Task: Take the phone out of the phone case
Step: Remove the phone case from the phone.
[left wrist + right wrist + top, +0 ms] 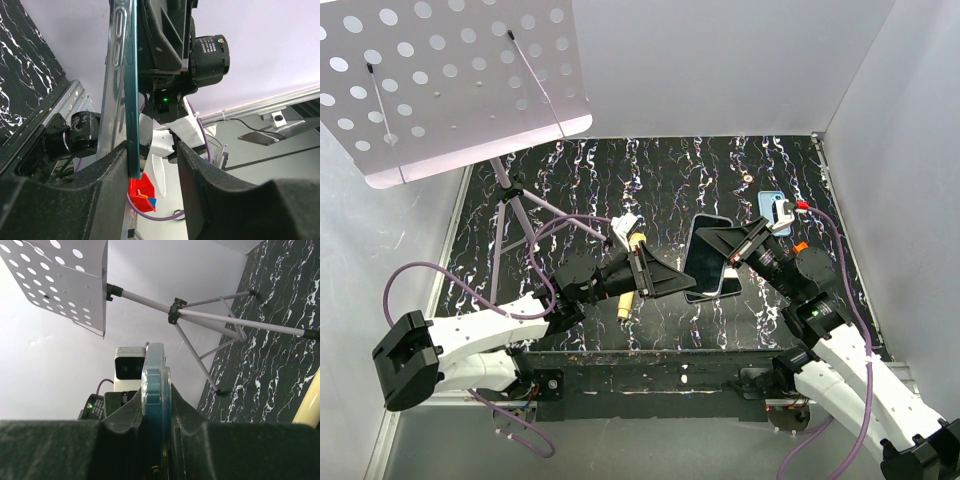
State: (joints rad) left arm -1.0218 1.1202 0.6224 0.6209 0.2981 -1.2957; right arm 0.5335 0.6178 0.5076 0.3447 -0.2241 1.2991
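The phone in its teal-edged case (708,262) is held off the black marbled table (650,180), between my two grippers. My right gripper (725,243) is shut on one edge of it; in the right wrist view the translucent blue case edge (156,385) is clamped between both fingers (156,407). My left gripper (672,280) is at the opposite edge. In the left wrist view the teal edge (131,100) rests against one finger (107,175), and a clear gap separates it from the other finger, so the left gripper (150,152) is open.
A music stand with a perforated white desk (450,80) stands at the back left, its tripod legs (520,215) spread on the table. A blue flat item (775,212) lies at the back right. A yellow object (624,305) lies under the left arm. White walls enclose the table.
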